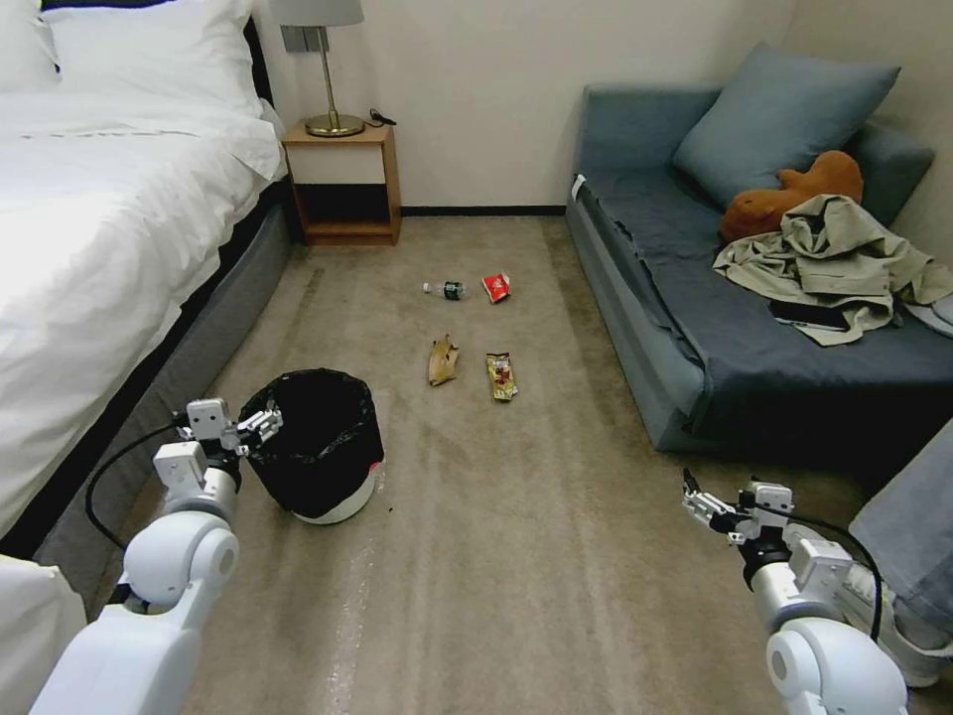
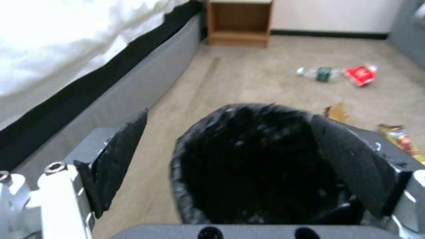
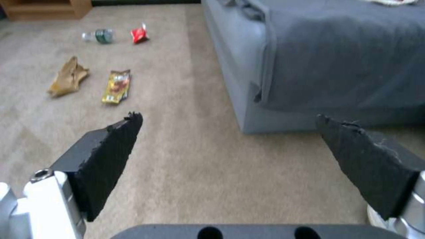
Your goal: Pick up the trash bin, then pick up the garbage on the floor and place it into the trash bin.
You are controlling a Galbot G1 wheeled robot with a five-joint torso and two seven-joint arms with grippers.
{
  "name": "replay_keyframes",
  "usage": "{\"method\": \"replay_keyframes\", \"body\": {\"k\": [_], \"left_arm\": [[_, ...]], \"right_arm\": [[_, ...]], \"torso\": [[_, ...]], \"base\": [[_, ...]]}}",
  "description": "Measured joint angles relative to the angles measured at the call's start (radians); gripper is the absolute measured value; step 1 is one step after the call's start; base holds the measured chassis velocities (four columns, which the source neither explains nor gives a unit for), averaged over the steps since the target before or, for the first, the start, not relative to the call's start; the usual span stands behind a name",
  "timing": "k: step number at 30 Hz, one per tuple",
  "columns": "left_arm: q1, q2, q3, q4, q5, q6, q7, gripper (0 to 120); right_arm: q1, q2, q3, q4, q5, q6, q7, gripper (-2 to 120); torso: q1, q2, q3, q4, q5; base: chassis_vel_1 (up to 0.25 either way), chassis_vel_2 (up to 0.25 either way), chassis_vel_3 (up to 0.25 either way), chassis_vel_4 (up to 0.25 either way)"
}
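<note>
Both tools [image 1: 260, 425] [image 3: 228, 132] wide open, empty.

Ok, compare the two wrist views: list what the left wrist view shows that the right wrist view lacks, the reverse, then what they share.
Left wrist view alone: the trash bin with its black liner, between the open pads of the left tool, plus the bed edge and its dark base.

Right wrist view alone: the blue sofa front, and the right tool open over bare carpet.

Shared: the bottle, red packet, tan scrap and yellow-brown wrapper on the carpet, and the wooden nightstand.
</note>
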Motion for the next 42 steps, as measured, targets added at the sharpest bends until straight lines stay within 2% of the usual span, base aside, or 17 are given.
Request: {"method": "replay_keyframes", "body": {"k": [6, 7, 9, 10, 12, 13, 14, 16, 17, 19, 25, 27, 30, 35, 42], "left_arm": [[-0.03, 0.017, -0.049, 0.029, -0.034, 0.089, -0.045, 96], [-0.03, 0.017, -0.049, 0.029, -0.034, 0.089, -0.045, 96], [-0.048, 0.034, -0.066, 0.038, -0.097, 0.145, -0.066, 96], [-0.048, 0.034, -0.066, 0.038, -0.097, 0.145, -0.066, 96], [-0.065, 0.052, -0.075, 0.04, -0.18, 0.205, -0.091, 97], [-0.081, 0.066, -0.079, 0.043, -0.25, 0.254, -0.115, 97], [-0.081, 0.066, -0.079, 0.043, -0.25, 0.254, -0.115, 97], [-0.11, 0.085, -0.077, 0.061, -0.335, 0.303, -0.145, 97], [-0.11, 0.085, -0.077, 0.061, -0.335, 0.303, -0.145, 97], [-0.141, 0.095, -0.06, 0.091, -0.397, 0.331, -0.168, 97], [-0.181, 0.096, -0.033, 0.146, -0.453, 0.345, -0.192, 94], [-0.219, 0.084, -0.006, 0.209, -0.491, 0.347, -0.211, 80], [-0.241, 0.075, 0.014, 0.231, -0.499, 0.347, -0.221, 73], [-0.27, 0.062, 0.043, 0.248, -0.51, 0.354, -0.232, 73], [-0.312, 0.039, 0.082, 0.317, -0.498, 0.352, -0.239, 74]], "right_arm": [[-0.008, 0.006, -0.018, -0.025, -0.022, 0.024, -0.004, 100], [-0.008, 0.006, -0.018, -0.025, -0.022, 0.024, -0.004, 100], [-0.007, 0.003, -0.02, -0.029, -0.03, 0.027, -0.007, 100], [-0.007, 0.003, -0.02, -0.029, -0.03, 0.027, -0.007, 100], [-0.008, 0.0, -0.021, -0.03, -0.038, 0.027, -0.012, 100], [-0.01, -0.002, -0.022, -0.031, -0.045, 0.029, -0.015, 100], [-0.01, -0.002, -0.022, -0.031, -0.045, 0.029, -0.015, 100], [-0.016, -0.003, -0.025, -0.031, -0.052, 0.034, -0.018, 100], [-0.016, -0.003, -0.025, -0.031, -0.052, 0.034, -0.018, 100], [-0.023, 0.0, -0.026, -0.031, -0.059, 0.042, -0.02, 100], [-0.037, 0.001, -0.024, -0.032, -0.071, 0.055, -0.022, 100], [-0.054, 0.005, -0.016, -0.032, -0.084, 0.068, -0.026, 100], [-0.065, 0.01, -0.011, -0.032, -0.091, 0.075, -0.027, 100], [-0.079, 0.016, -0.01, -0.028, -0.101, 0.082, -0.027, 100], [-0.095, 0.026, -0.008, -0.016, -0.11, 0.084, -0.027, 100]], "torso": [[0.0, 0.0, 0.0, 0.0001, 0.0002], [0.0, 0.0, 0.0, 0.0001, 0.0002], [0.0, 0.0, 0.0, 0.0001, 0.0], [0.0, 0.0, 0.0, 0.0001, 0.0], [0.0, 0.0, 0.0, 0.0001, 0.0002], [0.0, 0.0, 0.0, 0.0001, 0.0001], [0.0, 0.0, 0.0, 0.0001, 0.0001], [0.0, 0.0, 0.0, 0.0001, 0.0002], [0.0, 0.0, 0.0, 0.0001, 0.0002], [0.0, 0.0, 0.0, 0.0001, 0.0001], [0.0, 0.0, 0.0, 0.0, 0.0001], [0.0, 0.0, 0.0, 0.0, 0.0], [0.0, 0.0, 0.0, 0.0, 0.0001], [0.0, 0.0, 0.0, 0.0, 0.0003], [0.0, 0.0, 0.0, -0.0001, 0.0002]], "base": [[0.0, 0.0, 0.0, 0.0], [0.0, 0.0, 0.0, 0.0], [0.0, 0.0, 0.0, 0.0], [0.0, 0.0, 0.0, 0.0], [0.0, 0.0, 0.0, 0.0], [0.0, 0.0, 0.0, 0.0], [0.0, 0.0, 0.0, 0.0], [0.0, 0.0, 0.0, 0.0], [0.0, 0.0, 0.0, 0.0], [0.0, 0.0, 0.0, 0.0], [0.0, 0.0, 0.0, 0.0], [0.0, 0.0, 0.0, 0.0], [0.0, 0.0, 0.0, 0.0], [0.0, 0.0, 0.0, 0.0], [0.0, 0.0, 0.0, 0.0]]}}
